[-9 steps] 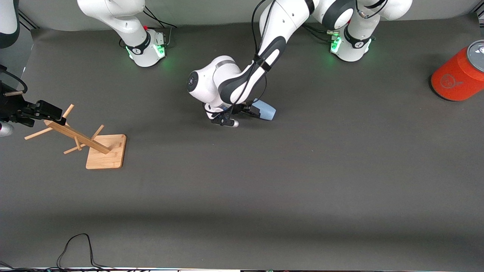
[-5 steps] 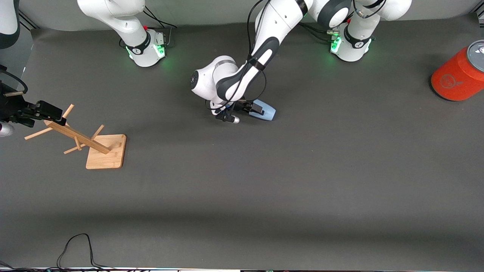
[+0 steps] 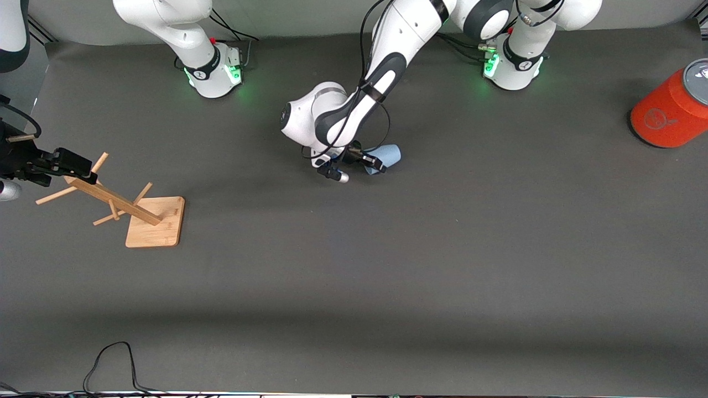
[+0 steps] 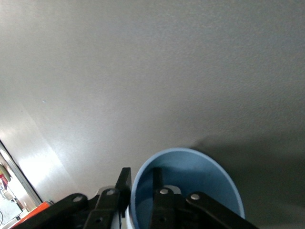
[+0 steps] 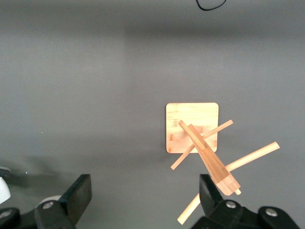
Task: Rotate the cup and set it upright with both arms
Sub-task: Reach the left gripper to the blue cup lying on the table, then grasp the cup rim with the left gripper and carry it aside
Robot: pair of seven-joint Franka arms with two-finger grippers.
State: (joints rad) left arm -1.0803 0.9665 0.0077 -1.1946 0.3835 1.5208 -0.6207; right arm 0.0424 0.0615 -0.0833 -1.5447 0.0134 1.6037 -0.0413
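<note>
Cup: the pale-blue cup point(image 3: 386, 156) is in the middle part of the tabletop, closer to the edge where the arm bases stand than to the front camera's edge. It lies on its side or is slightly lifted; I cannot tell which.

What changed: one second ago the cup lay on its side with its closed bottom toward the left arm's end of the tabletop and a little toward the camera. Now it is turned, and the pale body points more along the tabletop.

Left gripper: the left gripper point(image 3: 369, 161) was open around the rim and is now closing on the cup wall. In the left wrist view one finger point(image 4: 161, 200) is inside the mouth of the cup point(image 4: 190, 171) and the other finger is outside, so the rim is between them but not yet pinched.

Right gripper: the right gripper point(image 3: 69, 161) waits with the fingers wide apart, over the wooden mug tree point(image 3: 119, 200) near the right arm's end of the tabletop. It holds nothing and has not moved.

Other thing: an orange can point(image 3: 666, 110) stands at the left arm's end, well apart from the cup.

Meaning for the task: the grasp is still being made and the rotation has begun. The cup is not yet upright.

Risk: a pinch on a thin wall can slip while turning.
</note>
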